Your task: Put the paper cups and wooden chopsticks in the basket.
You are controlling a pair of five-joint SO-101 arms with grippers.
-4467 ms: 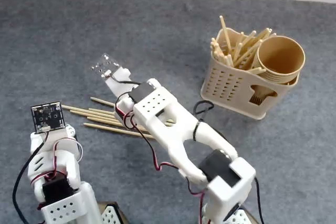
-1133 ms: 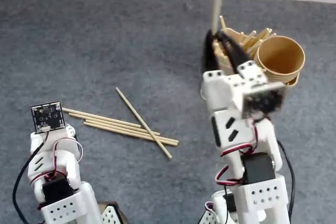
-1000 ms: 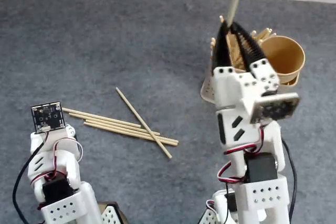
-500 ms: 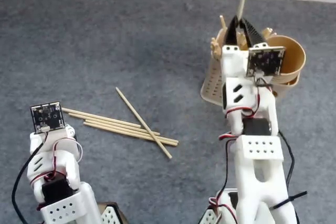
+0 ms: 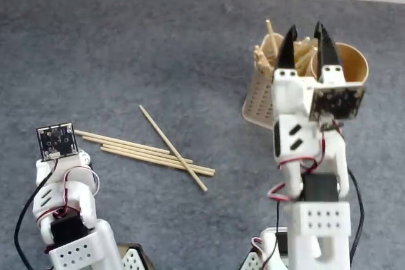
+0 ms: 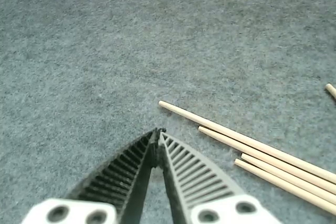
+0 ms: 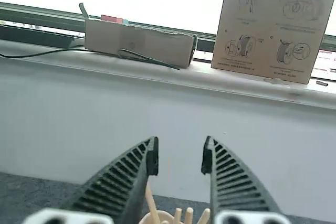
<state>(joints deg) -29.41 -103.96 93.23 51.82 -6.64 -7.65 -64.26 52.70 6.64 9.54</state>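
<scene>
Several wooden chopsticks [image 5: 133, 150] loose on the counter [image 5: 126, 49], left of centre: probably light, stiff, apt to roll, best pinched mid-length. Right pincer [image 5: 305, 39] part open, empty, over the basket [image 5: 256, 96] holding paper cups [image 5: 354, 61] at upper right, well apart from the loose sticks. Left pincer [image 6: 157, 136] closed on nothing, near the stick ends

- The high view is fixed above the desk's [image 5: 126, 49] near edge, over both arm bases. It looks steeply down across to the far edge.
- The left wrist view sits just behind the left gripper [image 6: 157, 132], close over the desk. It faces down at the loose chopsticks [image 6: 247, 142], which the high view also takes in.
- The right wrist view sits behind the right gripper [image 7: 178, 156], raised and facing level past the far edge at a wall [image 7: 79, 119]. It shares with the high view the chopstick tips [image 7: 152, 208] standing in the basket [image 5: 256, 99].
</scene>
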